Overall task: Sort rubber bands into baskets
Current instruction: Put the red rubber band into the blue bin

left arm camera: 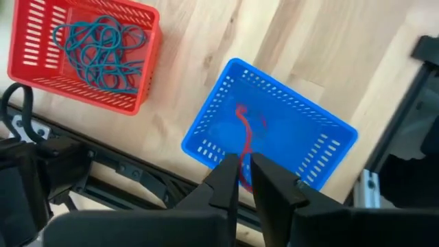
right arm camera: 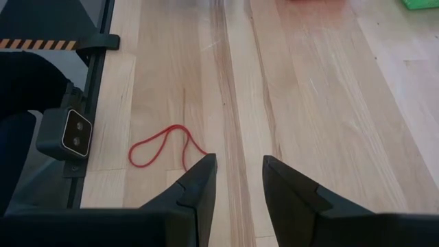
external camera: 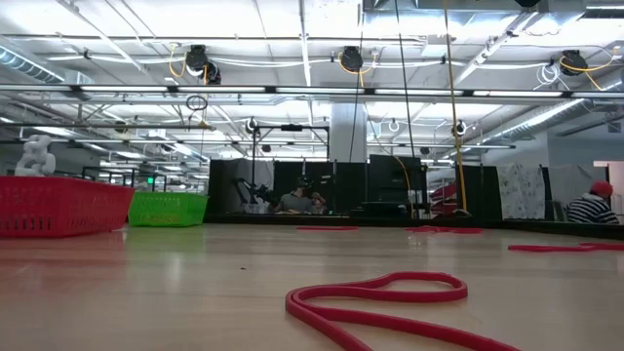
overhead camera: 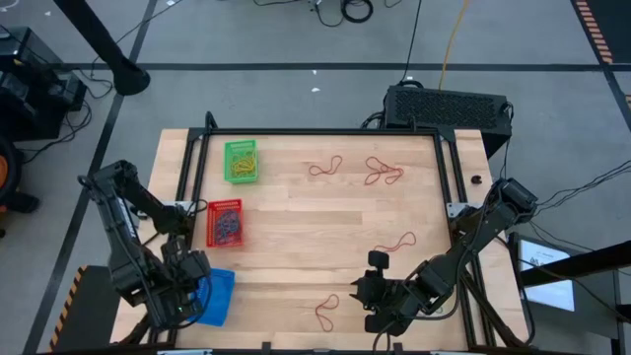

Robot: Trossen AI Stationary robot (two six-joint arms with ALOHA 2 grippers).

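My left gripper [left arm camera: 245,175] points straight down over the blue basket [left arm camera: 302,130] at the table's near left. Its fingers stand a narrow gap apart, and a red rubber band [left arm camera: 243,130] runs from that gap down into the basket. The red basket [overhead camera: 225,223] holds blue bands [left arm camera: 103,48]. The green basket [overhead camera: 241,161] holds yellow ones. My right gripper [right arm camera: 236,182] is open and slants down over bare wood near the front edge. A loose red band [right arm camera: 164,145] lies just beside it. More red bands [overhead camera: 385,173] lie farther off. My left gripper comes at the red band from above. The band's upper end [left arm camera: 242,180] shows in the narrow gap between the fingertips, and the rest hangs down inside the blue basket. I cannot tell whether the fingers touch it.
Red bands lie at the back middle [overhead camera: 325,168], the right middle [overhead camera: 394,242] and the near middle [overhead camera: 327,311]. A black frame rail [overhead camera: 446,177] borders the tabletop. A black box [overhead camera: 446,106] stands behind the far edge. People show far off in the room [external camera: 590,207].
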